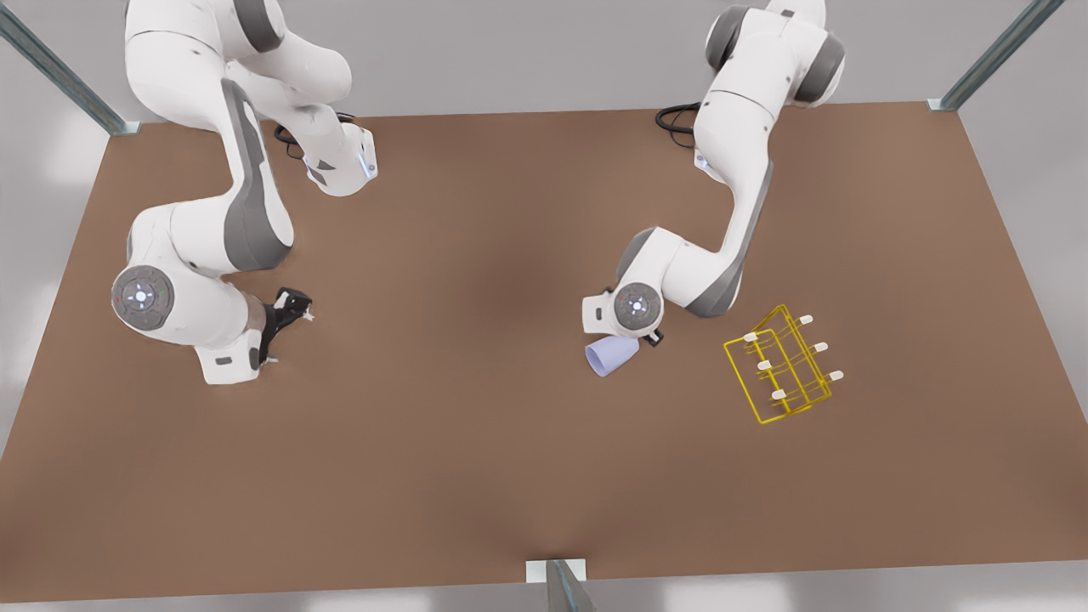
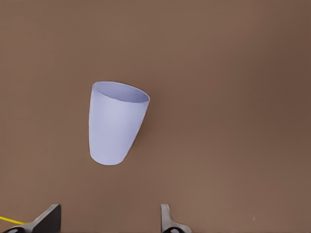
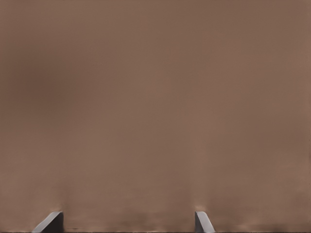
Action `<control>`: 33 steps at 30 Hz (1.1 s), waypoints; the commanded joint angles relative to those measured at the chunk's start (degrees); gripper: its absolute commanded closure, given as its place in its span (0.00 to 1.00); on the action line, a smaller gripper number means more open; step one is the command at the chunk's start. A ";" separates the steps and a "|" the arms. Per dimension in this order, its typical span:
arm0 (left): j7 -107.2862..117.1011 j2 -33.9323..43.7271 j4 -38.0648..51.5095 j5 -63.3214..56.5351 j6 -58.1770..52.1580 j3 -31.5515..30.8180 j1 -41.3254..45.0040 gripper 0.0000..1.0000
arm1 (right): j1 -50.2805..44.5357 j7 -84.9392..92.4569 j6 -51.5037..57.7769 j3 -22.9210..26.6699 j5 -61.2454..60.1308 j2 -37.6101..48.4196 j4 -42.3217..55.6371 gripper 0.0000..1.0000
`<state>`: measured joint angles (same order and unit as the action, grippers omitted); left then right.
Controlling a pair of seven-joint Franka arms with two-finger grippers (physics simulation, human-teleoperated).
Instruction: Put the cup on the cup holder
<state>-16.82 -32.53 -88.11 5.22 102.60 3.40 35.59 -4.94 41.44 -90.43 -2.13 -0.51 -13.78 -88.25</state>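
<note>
The lavender-blue cup point(image 1: 610, 355) lies tipped on its side on the brown table, its wide mouth toward the front view's lower left. In the left wrist view the cup point(image 2: 116, 124) sits a little ahead of my left gripper point(image 2: 108, 223), which is open with nothing between its fingers. This gripper point(image 1: 639, 338) hovers near the cup's narrow end. The yellow wire cup holder point(image 1: 786, 365), with white-tipped pegs, stands on the table to the front view's right of the cup. My right gripper point(image 1: 280, 333) waits open near the front view's left, high over bare table point(image 3: 155, 107).
The brown table point(image 1: 476, 476) stretches wide around both arms. Metal frame posts point(image 1: 563, 586) stand at the table's edges and corners. A thin yellow wire point(image 2: 9, 221) of the holder shows beside a left finger.
</note>
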 commanded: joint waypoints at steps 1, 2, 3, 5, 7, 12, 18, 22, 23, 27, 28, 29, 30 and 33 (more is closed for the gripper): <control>-32.04 0.37 -3.47 2.69 19.74 0.55 -0.08 0.00 | 0.46 -30.80 -1.68 -0.16 7.80 2.62 -1.94 0.00; -36.44 0.28 -3.56 4.36 20.01 1.69 -0.08 0.00 | 0.72 -30.89 -1.51 0.10 7.63 2.27 0.18 0.00; -37.85 0.28 -3.91 4.45 20.10 1.87 -0.25 0.00 | 0.90 -36.31 -1.33 0.02 7.71 2.18 0.44 0.00; -39.52 0.19 -5.76 4.89 23.26 1.87 -0.70 0.00 | 1.16 -45.04 0.16 0.10 8.07 0.08 6.68 0.00; -39.43 0.10 -8.39 5.68 28.62 1.78 -0.34 0.00 | 2.83 -45.48 -0.63 0.10 8.51 -0.10 7.65 0.00; -38.20 -0.60 -9.72 5.68 30.03 1.78 0.80 0.00 | 6.61 -44.87 -1.60 -0.25 4.73 -0.19 7.56 0.00; -31.52 -0.69 -11.47 5.07 29.77 2.66 1.15 0.00 | 7.05 -45.04 -1.68 -0.25 3.49 -0.19 7.65 0.00; -19.84 -0.95 -11.65 4.98 27.83 3.45 1.94 0.00 | 9.25 -44.95 -1.60 -0.07 2.79 -0.19 7.65 0.00; -15.09 -0.95 -11.65 4.89 27.13 3.45 2.03 0.00 | 9.07 -45.04 -1.51 -0.07 2.79 -0.19 7.65 0.00; -9.46 -1.22 -11.56 5.07 26.25 3.36 1.85 0.00 | 9.07 -45.04 -1.33 -0.07 2.70 -0.19 7.65 0.00; -9.46 -1.83 -11.56 5.15 26.34 3.36 1.76 0.00 | 8.98 -45.04 -1.33 -0.07 2.62 -0.19 7.65 0.00; -9.38 -2.18 -11.39 5.33 26.34 3.36 1.76 0.00 | 8.98 -45.04 -1.33 -0.07 2.70 -0.19 7.65 0.00; -9.38 -2.36 -11.30 5.42 26.42 3.36 1.76 0.00 | 8.90 -45.04 -1.33 -0.07 2.70 -0.19 7.65 0.00; -9.02 -4.03 -10.68 6.64 26.86 3.19 1.76 0.00 | 8.63 -45.31 -1.33 -0.25 2.79 -0.19 7.65 0.00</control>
<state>-34.12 -36.30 -98.99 11.18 129.48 6.64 37.36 3.58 3.91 -91.83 -2.35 2.31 -14.04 -80.62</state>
